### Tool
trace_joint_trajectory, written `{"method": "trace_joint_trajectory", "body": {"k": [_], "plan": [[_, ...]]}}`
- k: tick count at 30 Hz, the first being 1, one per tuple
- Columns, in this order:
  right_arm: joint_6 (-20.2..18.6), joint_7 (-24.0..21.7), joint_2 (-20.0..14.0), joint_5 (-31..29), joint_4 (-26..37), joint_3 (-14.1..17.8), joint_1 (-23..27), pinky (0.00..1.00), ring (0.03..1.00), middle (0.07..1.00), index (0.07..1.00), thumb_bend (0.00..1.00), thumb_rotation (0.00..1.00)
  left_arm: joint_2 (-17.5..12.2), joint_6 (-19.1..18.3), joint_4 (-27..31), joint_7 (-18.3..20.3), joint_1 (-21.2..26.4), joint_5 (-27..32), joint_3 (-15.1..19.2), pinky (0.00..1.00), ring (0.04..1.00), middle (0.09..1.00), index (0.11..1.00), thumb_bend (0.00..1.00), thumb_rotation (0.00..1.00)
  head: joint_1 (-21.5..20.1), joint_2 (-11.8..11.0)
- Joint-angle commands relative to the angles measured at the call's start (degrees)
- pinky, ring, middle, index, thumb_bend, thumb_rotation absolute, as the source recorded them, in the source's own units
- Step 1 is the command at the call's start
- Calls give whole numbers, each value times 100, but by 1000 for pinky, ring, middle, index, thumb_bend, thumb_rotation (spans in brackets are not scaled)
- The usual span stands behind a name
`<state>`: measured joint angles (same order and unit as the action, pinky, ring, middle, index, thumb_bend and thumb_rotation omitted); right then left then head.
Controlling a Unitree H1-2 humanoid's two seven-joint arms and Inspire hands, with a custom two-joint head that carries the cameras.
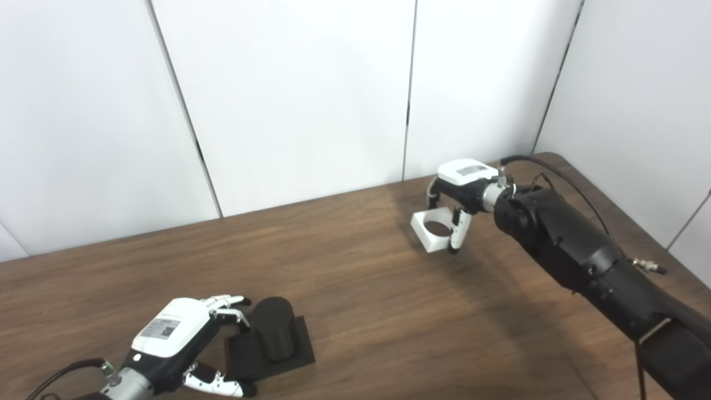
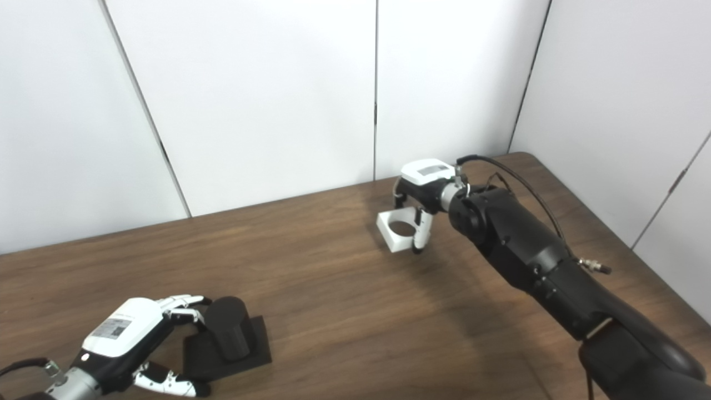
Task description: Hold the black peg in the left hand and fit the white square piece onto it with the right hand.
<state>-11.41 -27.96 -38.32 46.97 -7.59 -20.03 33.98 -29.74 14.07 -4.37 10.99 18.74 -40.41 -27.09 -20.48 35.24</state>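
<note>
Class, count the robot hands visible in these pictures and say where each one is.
2. The left hand is at the near left, beside the black cylindrical peg. The right hand is far right, fingers around the white square piece.

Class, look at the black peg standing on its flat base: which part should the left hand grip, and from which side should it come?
Probably the black peg is best gripped by its flat base, from its left side where the left hand already is. That leaves the top free.

Bright, even overhead light; the brown wooden table [image 1: 361, 289] shows soft shadows under the arms and faint sheen. Both views slightly soft, unblurred.
</note>
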Motion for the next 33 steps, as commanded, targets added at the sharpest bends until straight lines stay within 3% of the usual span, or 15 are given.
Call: {"method": "trace_joint_trajectory", "body": {"k": [1, 12, 17, 23, 33], "plan": [[112, -19, -175, -72, 342, 171, 242, 928, 852, 771, 479, 517, 134, -159, 23, -180, 329, -164, -243, -133, 791, 874, 870, 489, 523, 56, 204, 11], [424, -384, -147, -252, 1221, 199, 248, 898, 838, 762, 476, 518, 132, 31, -368, -32, 585, -97, -374, -260, 838, 904, 896, 490, 524, 61, 1161, 225], [728, -391, -142, -350, 1508, 234, 264, 856, 817, 742, 476, 519, 132, 165, -396, -117, 481, -61, -399, -283, 837, 899, 891, 489, 524, 62, 1562, 316], [1040, -385, -128, -473, 1729, 307, 294, 788, 789, 724, 476, 520, 134, 287, -442, -146, 464, -21, -461, -323, 838, 900, 893, 489, 524, 64, 1890, 371], [1082, -587, 63, -623, 2257, 379, 332, 755, 778, 719, 477, 520, 135, 412, -609, -88, 490, 6, -577, -352, 856, 907, 899, 489, 523, 63, 2104, 430]]}}
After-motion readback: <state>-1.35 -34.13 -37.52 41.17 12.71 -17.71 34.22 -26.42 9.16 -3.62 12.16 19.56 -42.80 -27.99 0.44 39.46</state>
